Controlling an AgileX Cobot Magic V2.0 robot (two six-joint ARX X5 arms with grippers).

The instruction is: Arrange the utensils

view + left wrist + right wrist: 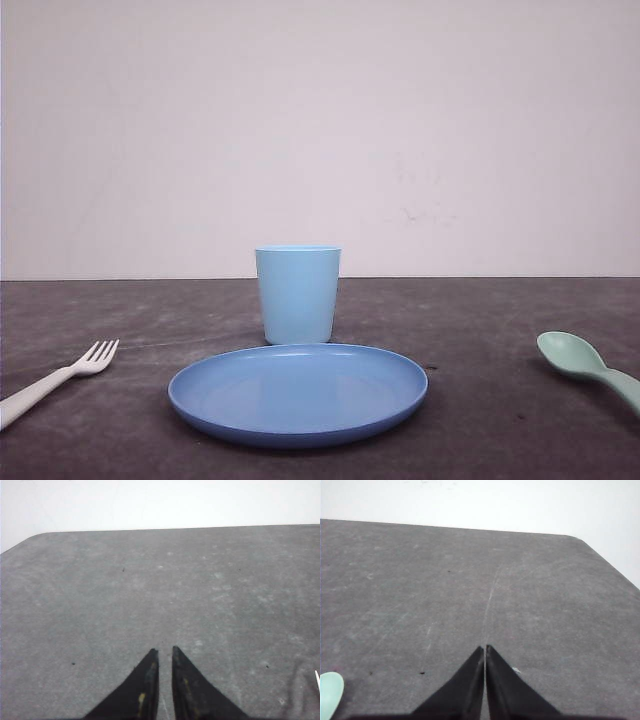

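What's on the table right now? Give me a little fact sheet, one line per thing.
fork: white, left side, lying flat, untouched
spoon: mint green, right side, lying flat, untouched
plate: blue, centre, nothing on it
cup: light blue, upright, behind the plate
left end effector: shut, holding nothing
right end effector: shut, holding nothing

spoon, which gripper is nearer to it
Right. The spoon lies on the table just beside the right gripper, whose fingers are together. The left gripper is over bare table, with a sliver of the fork beside it.
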